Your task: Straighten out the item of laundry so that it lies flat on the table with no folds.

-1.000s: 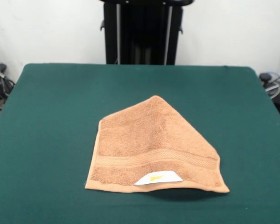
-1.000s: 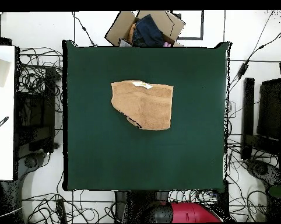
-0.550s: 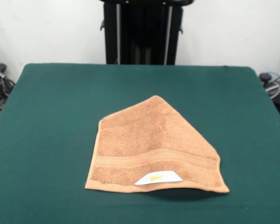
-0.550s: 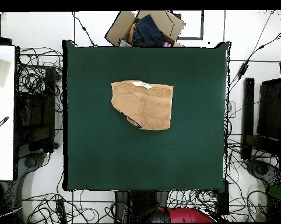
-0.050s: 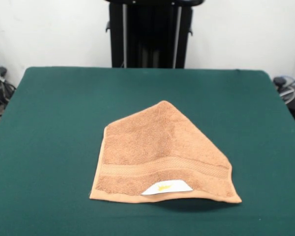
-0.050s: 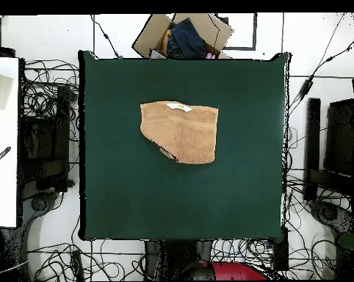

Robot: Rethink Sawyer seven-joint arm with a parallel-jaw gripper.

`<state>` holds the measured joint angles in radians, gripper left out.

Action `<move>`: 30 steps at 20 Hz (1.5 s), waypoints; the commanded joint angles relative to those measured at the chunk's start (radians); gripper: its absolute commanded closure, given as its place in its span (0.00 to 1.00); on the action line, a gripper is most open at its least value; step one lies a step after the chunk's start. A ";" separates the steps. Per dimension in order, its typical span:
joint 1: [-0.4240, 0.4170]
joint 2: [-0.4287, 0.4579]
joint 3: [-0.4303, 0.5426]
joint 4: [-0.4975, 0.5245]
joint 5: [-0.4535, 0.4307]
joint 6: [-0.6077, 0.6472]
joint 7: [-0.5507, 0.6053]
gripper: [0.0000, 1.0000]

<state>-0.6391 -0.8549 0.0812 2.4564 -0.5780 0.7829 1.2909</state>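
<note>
One towel (image 5: pixel 157 155) lies on the green table (image 5: pixel 54 123), and it is not flat. In the front view it reads as a lopsided shape with a point at the top: the edge nearest the camera runs straight, the left side rises short and nearly upright, and the right side slopes long from the point down to the near right corner, which suggests a corner folded over. A woven band (image 5: pixel 162 167) crosses it just above the near edge, and a white label (image 5: pixel 166 188) with a yellow mark sits on that edge, slightly right of its middle. A dark shadow under the near right part of the edge shows that it stands a little off the cloth.

Looking straight down, the towel (image 6: pixel 180 131) sits in the table's (image 6: pixel 231 191) upper half, a little left of centre and well clear of every edge. Here the label (image 6: pixel 178 107) lies on the towel's top edge, the right side is straight, and the lower left corner is cut off on a slant, with a dark shadow line along that slant. This view also shows an open cardboard box (image 6: pixel 183 34) with dark cloth in it, just beyond the table's top edge, and tangled cables (image 6: pixel 48 88) on the floor all round.

Neither view shows the gripper, so its state cannot be told; only a red part of the arm (image 6: pixel 235 270) shows below the table's bottom edge in the overhead view.
</note>
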 commanded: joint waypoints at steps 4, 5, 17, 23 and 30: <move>0.063 0.162 -0.149 -0.004 -0.124 -0.120 0.265 0.00; 0.068 0.166 -0.159 -0.005 -0.123 -0.127 0.260 0.00; 0.097 0.254 -0.260 -0.010 -0.132 -0.259 0.238 0.00; 0.112 0.320 -0.306 -0.015 -0.163 -0.344 0.244 0.00; 0.129 0.407 -0.356 -0.033 -0.175 -0.434 0.262 0.00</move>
<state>-0.5315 -0.7267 -0.1349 2.3755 -0.4881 0.5940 1.2909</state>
